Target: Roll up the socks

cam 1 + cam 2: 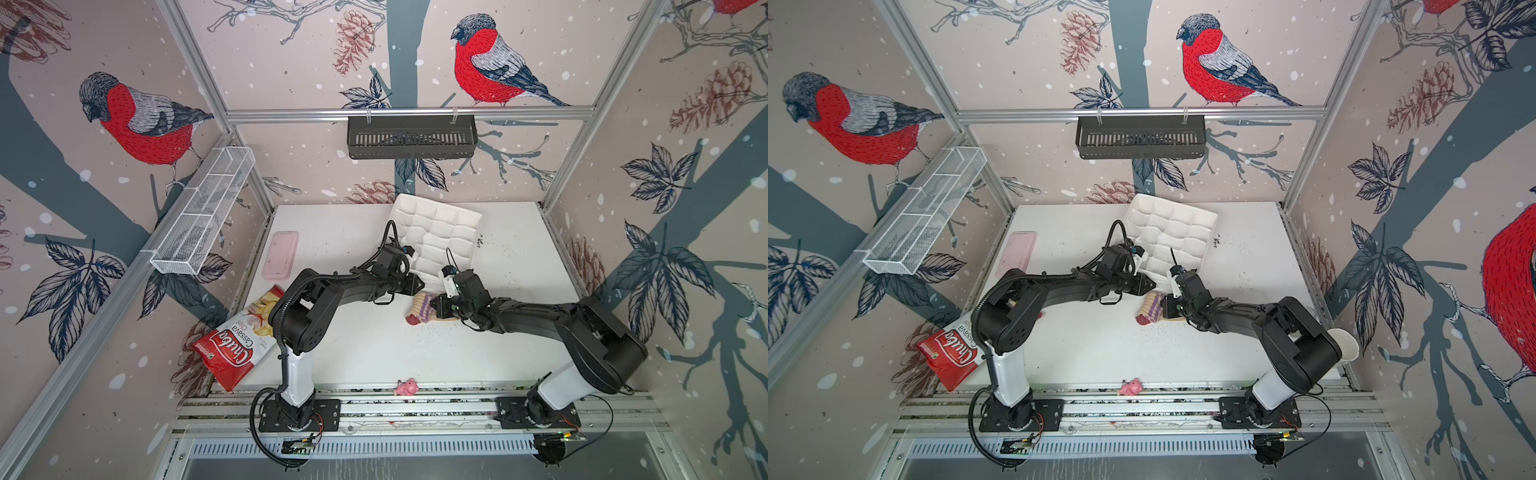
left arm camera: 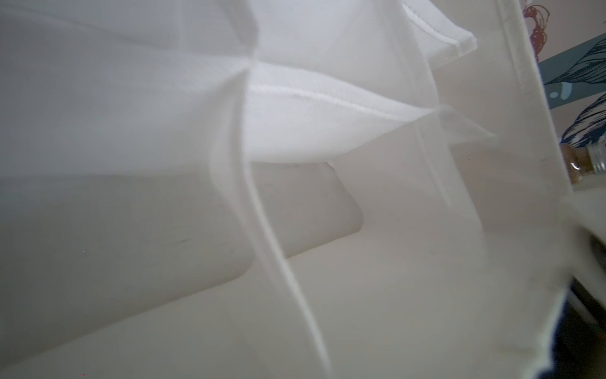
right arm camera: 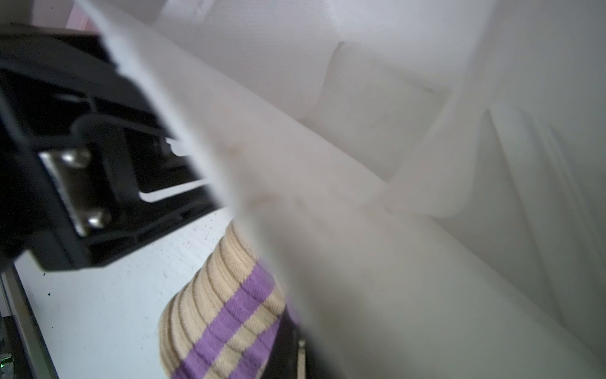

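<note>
The sock [image 1: 419, 309], tan with purple stripes and a maroon end, lies partly rolled near the middle of the worktop [image 1: 374, 353]. It is just before the near corner of the white fabric organiser [image 1: 440, 232], which lies toward the far edge. The right gripper [image 1: 435, 305] is against the roll with its jaws together; whether they pinch fabric I cannot tell. The right wrist view shows the sock [image 3: 223, 311] beside the organiser's wall. The left gripper [image 1: 417, 286] sits at the organiser's near edge, just beside the sock; whether its jaws are apart or clamped I cannot tell. A chips bag [image 1: 237, 345] lies at the left edge, a pink case [image 1: 280, 253] farther back along it, and a pig toy [image 1: 406, 387] at the near edge.
</note>
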You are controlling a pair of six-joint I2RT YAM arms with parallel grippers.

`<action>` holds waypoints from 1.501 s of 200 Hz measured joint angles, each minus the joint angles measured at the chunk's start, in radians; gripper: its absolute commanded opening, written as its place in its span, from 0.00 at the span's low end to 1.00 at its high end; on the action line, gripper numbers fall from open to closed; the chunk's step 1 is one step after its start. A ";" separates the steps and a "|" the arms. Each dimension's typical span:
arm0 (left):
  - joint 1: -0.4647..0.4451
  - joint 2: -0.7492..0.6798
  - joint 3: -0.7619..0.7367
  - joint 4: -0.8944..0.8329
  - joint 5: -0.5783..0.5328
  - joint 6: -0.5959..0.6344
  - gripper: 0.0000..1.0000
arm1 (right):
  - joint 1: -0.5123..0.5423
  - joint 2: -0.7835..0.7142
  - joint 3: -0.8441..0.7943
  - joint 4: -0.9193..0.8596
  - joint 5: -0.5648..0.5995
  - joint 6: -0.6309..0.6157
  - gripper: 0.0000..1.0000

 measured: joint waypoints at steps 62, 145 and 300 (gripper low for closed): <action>-0.008 0.051 -0.001 0.162 -0.001 -0.089 0.27 | 0.002 -0.013 -0.028 0.001 0.012 0.000 0.05; 0.013 0.119 0.089 0.188 -0.089 -0.125 0.27 | 0.008 0.034 -0.009 0.004 0.015 0.000 0.05; 0.045 -0.217 -0.172 -0.139 -0.018 0.032 0.47 | 0.032 0.078 0.078 0.000 0.035 -0.026 0.05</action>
